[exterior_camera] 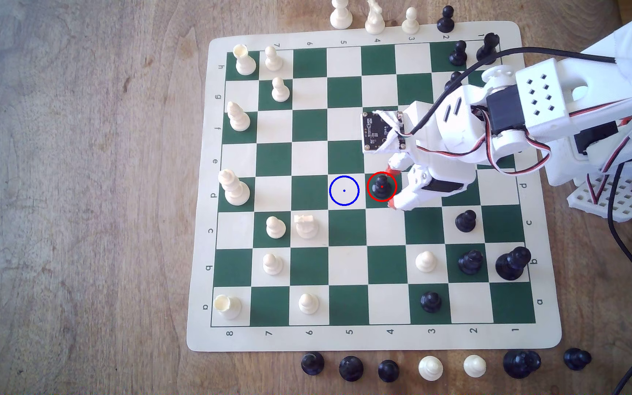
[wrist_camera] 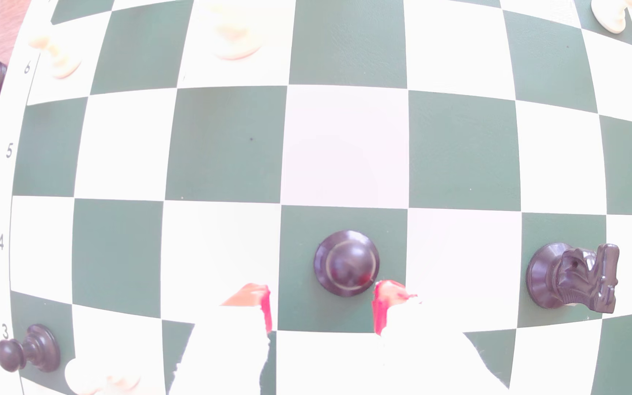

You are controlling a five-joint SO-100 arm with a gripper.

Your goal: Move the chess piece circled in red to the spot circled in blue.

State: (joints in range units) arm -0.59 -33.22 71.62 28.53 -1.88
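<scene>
The chess piece circled in red [exterior_camera: 381,187] is a small black pawn standing upright on a green square in row d. In the wrist view the same pawn [wrist_camera: 346,262] is seen from above. My gripper [exterior_camera: 392,188] reaches in from the exterior view's right and is open, one red-tipped finger on each side of the pawn's right edge. From the wrist camera, the gripper [wrist_camera: 322,302] has the pawn just ahead of its fingertips [wrist_camera: 259,298], with a gap on the left side only. The spot circled in blue [exterior_camera: 344,190] is the bare cream square directly to the pawn's left in the exterior view.
A black knight [wrist_camera: 573,277] stands two squares from the pawn. White pieces [exterior_camera: 275,227] crowd the exterior view's left half and black pawns [exterior_camera: 465,221] stand at the lower right. Captured pieces [exterior_camera: 351,367] line the table below the board [exterior_camera: 383,338]. A black cable [exterior_camera: 626,250] trails at right.
</scene>
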